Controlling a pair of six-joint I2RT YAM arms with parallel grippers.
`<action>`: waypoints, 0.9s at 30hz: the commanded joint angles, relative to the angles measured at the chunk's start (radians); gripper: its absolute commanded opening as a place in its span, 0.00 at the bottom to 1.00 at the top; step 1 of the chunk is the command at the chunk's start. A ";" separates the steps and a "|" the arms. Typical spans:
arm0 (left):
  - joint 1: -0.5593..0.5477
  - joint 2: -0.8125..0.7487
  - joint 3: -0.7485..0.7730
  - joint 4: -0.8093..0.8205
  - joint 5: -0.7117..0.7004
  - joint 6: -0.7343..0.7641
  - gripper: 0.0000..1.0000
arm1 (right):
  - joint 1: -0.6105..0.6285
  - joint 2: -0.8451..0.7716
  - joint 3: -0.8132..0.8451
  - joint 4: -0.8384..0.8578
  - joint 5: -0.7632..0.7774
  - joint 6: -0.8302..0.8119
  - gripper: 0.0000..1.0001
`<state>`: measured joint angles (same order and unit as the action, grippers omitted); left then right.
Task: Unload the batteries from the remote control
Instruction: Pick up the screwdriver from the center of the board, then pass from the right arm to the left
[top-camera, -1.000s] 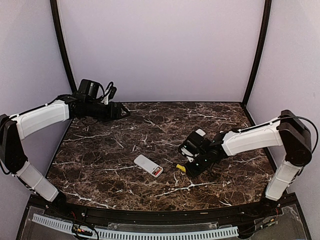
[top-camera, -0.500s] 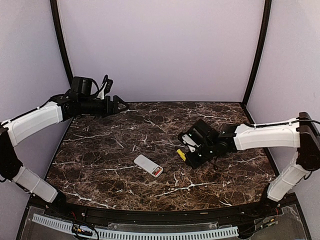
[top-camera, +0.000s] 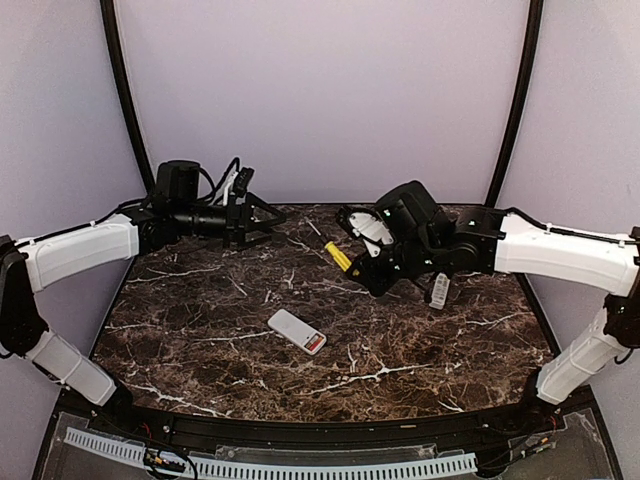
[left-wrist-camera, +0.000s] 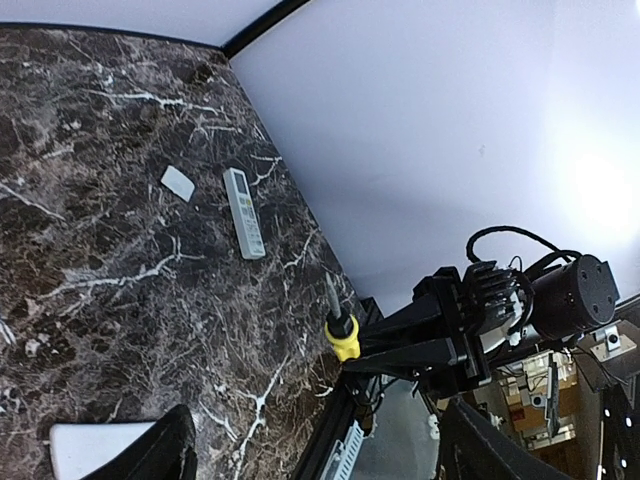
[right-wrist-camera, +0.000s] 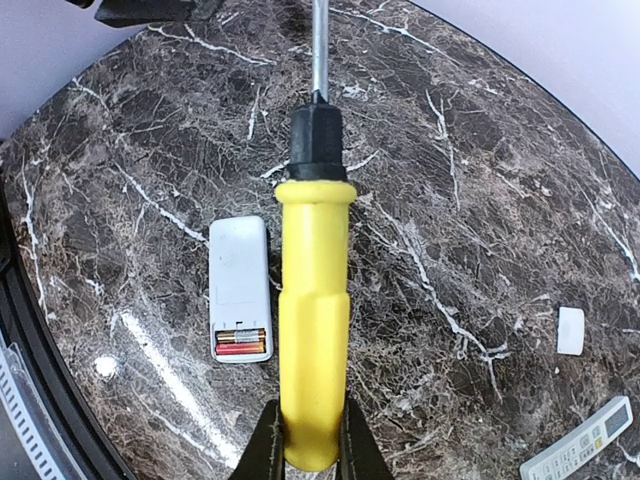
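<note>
- The remote (top-camera: 295, 329) lies face down near the middle of the table (top-camera: 200, 330). Its back is off, and the batteries (right-wrist-camera: 240, 343) sit side by side in the open bay at one end.
- The right gripper (right-wrist-camera: 310, 452) is clamped tight on the butt of the screwdriver (right-wrist-camera: 313, 320). It holds the tool in the air above the far half of the table, well apart from the remote, with the blade pointing away from the wrist.
- The left gripper (top-camera: 265, 220) hangs over the far left edge with its jaws spread wide and nothing between them.
- A loose cover (right-wrist-camera: 570, 330) and a second remote (right-wrist-camera: 575, 455) lie off to the right, away from the job.
- The cells are likely light, rigid and smooth. They would roll once free, and spring contacts probably press them into the bay.
- They sit too low for fingers to pinch. Judging by this, the blade should go under one cell's end to lever it up.
- The remote looks light and slick on the marble, so it may skid under the blade. The free gripper could pin its plain end.
</note>
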<state>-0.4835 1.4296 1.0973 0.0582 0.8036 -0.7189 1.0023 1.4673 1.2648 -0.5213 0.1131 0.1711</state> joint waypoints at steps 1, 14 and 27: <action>-0.041 0.032 0.033 0.041 0.078 -0.051 0.84 | 0.033 0.030 0.039 -0.026 0.030 -0.056 0.00; -0.068 0.077 0.025 0.118 0.103 -0.105 0.63 | 0.055 0.038 0.053 0.031 -0.021 -0.059 0.00; -0.068 0.073 0.031 0.080 0.079 -0.088 0.30 | 0.073 0.068 0.080 0.027 -0.011 -0.087 0.00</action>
<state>-0.5480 1.5127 1.1015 0.1444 0.8772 -0.8192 1.0618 1.5269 1.3136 -0.5205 0.1017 0.1009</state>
